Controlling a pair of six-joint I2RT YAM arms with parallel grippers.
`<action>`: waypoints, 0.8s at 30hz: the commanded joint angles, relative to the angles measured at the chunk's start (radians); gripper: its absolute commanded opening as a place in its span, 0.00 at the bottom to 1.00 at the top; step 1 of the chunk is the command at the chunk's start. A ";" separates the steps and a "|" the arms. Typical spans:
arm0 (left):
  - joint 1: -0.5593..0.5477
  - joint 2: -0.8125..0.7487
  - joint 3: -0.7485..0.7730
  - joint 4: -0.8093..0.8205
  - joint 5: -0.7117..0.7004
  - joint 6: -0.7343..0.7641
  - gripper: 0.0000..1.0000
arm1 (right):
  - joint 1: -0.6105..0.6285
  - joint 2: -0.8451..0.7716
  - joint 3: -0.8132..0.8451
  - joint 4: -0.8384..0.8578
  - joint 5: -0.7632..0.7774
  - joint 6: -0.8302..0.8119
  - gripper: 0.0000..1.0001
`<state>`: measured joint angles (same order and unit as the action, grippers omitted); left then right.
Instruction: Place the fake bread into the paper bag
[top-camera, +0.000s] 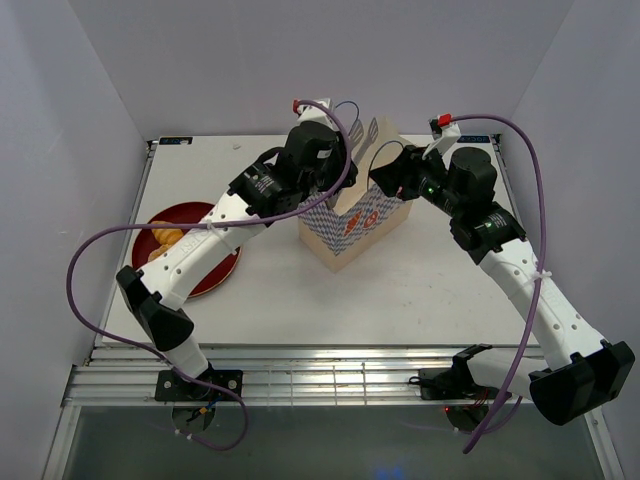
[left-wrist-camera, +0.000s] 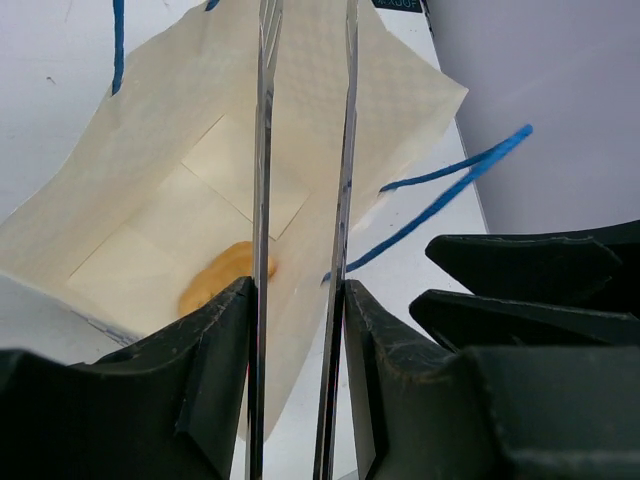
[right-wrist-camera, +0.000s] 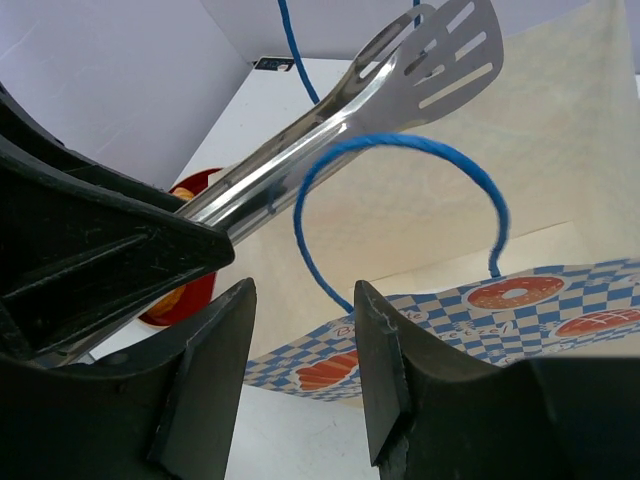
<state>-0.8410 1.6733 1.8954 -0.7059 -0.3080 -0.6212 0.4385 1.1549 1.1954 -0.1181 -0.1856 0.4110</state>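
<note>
The paper bag (top-camera: 355, 220) stands open mid-table, cream with a blue-white checked band (right-wrist-camera: 560, 290). One golden bread piece (left-wrist-camera: 225, 275) lies on its bottom. More bread (top-camera: 165, 238) lies on the red plate (top-camera: 175, 212) at the left. My left gripper (left-wrist-camera: 300, 290) is shut on the silver tongs (left-wrist-camera: 262, 150) and holds them over the bag's mouth (top-camera: 335, 175). The tong tips (right-wrist-camera: 440, 50) look empty. My right gripper (right-wrist-camera: 305, 290) is open at the bag's right side (top-camera: 385, 180), just short of a blue cord handle (right-wrist-camera: 400, 145), holding nothing.
The red plate also shows in the right wrist view (right-wrist-camera: 190, 186), behind the left arm. A second blue handle (left-wrist-camera: 450, 180) stands up from the bag's far side. White walls enclose the table on three sides. The two wrists are close together above the bag.
</note>
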 joint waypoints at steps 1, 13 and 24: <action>-0.006 -0.099 0.008 -0.007 -0.011 0.009 0.49 | -0.006 -0.015 0.029 0.017 0.002 -0.015 0.50; -0.003 -0.387 -0.087 -0.190 -0.141 0.015 0.45 | -0.014 -0.023 0.021 0.015 -0.018 -0.012 0.51; -0.003 -0.552 -0.079 -0.657 -0.445 -0.093 0.44 | -0.021 -0.017 0.023 -0.005 -0.040 -0.012 0.55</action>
<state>-0.8410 1.1213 1.8149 -1.1355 -0.6075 -0.6605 0.4244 1.1542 1.1950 -0.1257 -0.2066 0.4114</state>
